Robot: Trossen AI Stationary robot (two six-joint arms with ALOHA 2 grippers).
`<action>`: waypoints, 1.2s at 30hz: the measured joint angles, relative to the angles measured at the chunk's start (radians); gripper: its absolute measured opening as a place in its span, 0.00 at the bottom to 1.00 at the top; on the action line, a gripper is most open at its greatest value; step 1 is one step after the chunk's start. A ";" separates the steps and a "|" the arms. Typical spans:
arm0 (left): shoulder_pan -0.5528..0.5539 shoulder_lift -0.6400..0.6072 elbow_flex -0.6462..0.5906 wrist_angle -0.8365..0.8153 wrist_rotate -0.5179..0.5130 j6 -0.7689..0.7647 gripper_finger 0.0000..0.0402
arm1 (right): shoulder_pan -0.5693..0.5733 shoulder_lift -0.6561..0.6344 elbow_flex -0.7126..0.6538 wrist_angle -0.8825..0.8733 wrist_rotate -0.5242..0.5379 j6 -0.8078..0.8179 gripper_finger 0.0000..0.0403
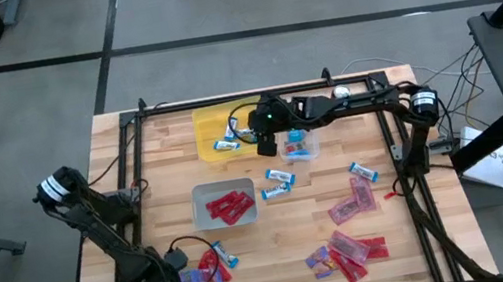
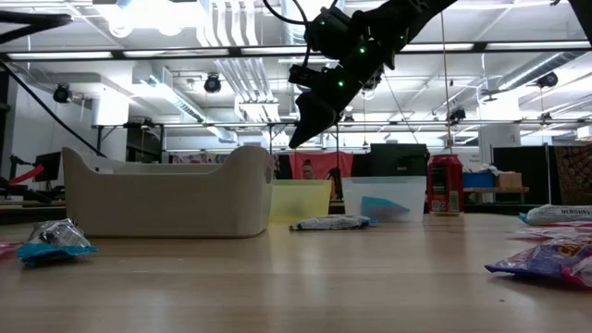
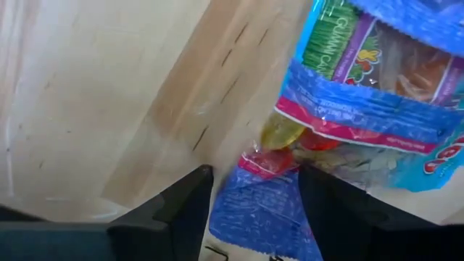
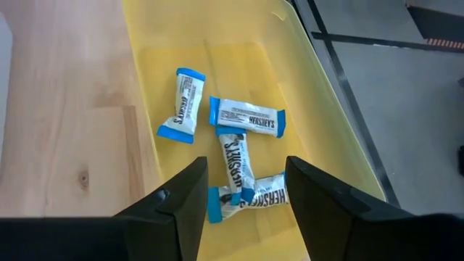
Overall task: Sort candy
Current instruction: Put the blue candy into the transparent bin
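My left gripper (image 3: 254, 217) points down at the table's near left corner, over a small heap of candy (image 1: 209, 267). It is open, and its fingers stand on either side of a blue-purple packet (image 3: 255, 206) that lies among gummy packets (image 3: 362, 94). My right gripper (image 4: 243, 210) hangs open, with nothing in it, well above the yellow bin (image 4: 330, 109) at the far middle, also seen in the low view (image 2: 298, 139). Several blue-and-silver mini bars (image 4: 246, 116) lie flat on that bin's floor.
A pale bin (image 1: 224, 204) with red packets stands mid-table, and a clear bin (image 1: 299, 144) stands beside the yellow one. Loose bars (image 1: 276, 184) and pink packets (image 1: 353, 206) lie to the right, with a mixed heap (image 1: 345, 253) near the front. A red can (image 2: 445, 183) stands far back.
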 joint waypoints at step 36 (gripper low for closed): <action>0.005 -0.209 0.266 -0.492 -0.634 0.136 0.00 | 0.130 -0.222 -0.009 -0.061 -0.207 0.144 0.31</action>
